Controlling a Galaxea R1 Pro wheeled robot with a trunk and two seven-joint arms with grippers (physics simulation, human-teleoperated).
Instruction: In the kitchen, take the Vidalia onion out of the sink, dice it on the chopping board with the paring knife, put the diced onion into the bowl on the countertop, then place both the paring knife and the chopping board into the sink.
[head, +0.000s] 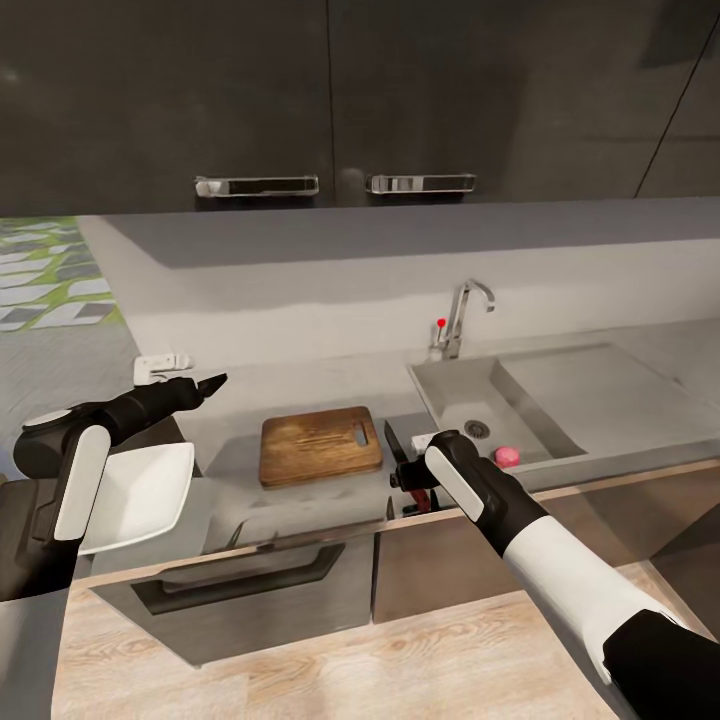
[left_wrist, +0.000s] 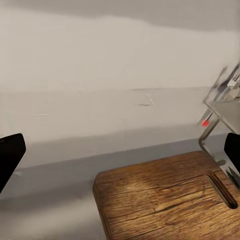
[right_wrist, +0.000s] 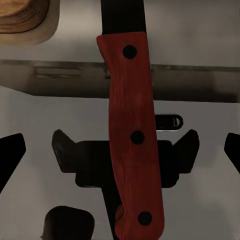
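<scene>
Jaws wide over paring knife (right_wrist: 132, 135)

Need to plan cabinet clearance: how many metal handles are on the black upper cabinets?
2. One chrome bar handle sits on the glossy black upper cabinet above the brown wooden chopping board; the second handle is just right of it. More may lie outside the frame.

left gripper (head: 212, 383): raised, jaws apart | right gripper (head: 408, 478): lowered, jaws apart
</scene>
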